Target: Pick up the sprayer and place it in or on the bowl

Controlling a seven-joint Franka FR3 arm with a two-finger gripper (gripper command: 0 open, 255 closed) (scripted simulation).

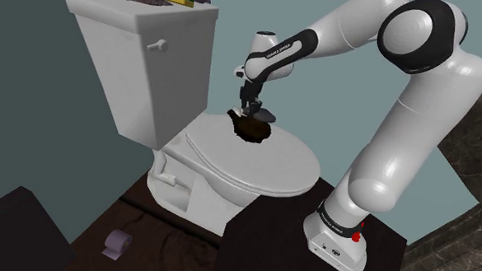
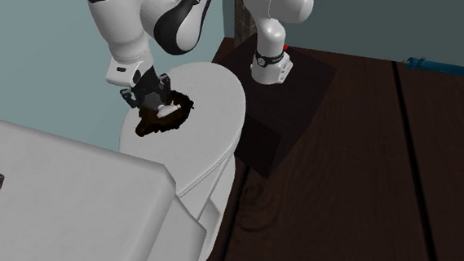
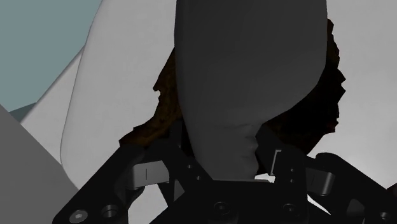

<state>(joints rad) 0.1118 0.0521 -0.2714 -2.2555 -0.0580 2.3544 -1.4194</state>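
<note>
Shoulder view, left to right. At lower left I note a purple roll (image 1: 117, 244) lying on the dark floor (image 1: 178, 260). At upper left stands the white toilet tank (image 1: 138, 68). At centre is the closed toilet lid (image 1: 273, 166), with a dark brown bowl (image 1: 249, 132) resting on its rear part, near the tank. The gripper (image 1: 250, 108) points down directly over the bowl. The sprayer (image 1: 267, 116) shows as a small piece at the bowl's right rim, just under the fingers. At right the white arm (image 1: 411, 92) rises from the dark stand (image 1: 263, 237) at lower right.

Second exterior view, left to right. The tank (image 2: 63, 208) fills the lower left. Above it, left of centre, the gripper (image 2: 153, 95) hangs over the bowl (image 2: 181, 120) on the lid (image 2: 216, 90). A pale part of the sprayer (image 2: 170, 110) lies above the bowl's hollow. The stand (image 2: 283, 123) sits right of centre. A blue object (image 2: 439, 64) lies on the floor at the right edge.

Wrist view. The sprayer (image 3: 248, 76) is a grey rounded body running up the middle of the frame. The black fingers (image 3: 147, 173) are clamped on its narrow end, one on each side. The bowl's (image 3: 324, 95) ragged dark rim shows behind it. I cannot tell whether the sprayer touches the bowl.
</note>
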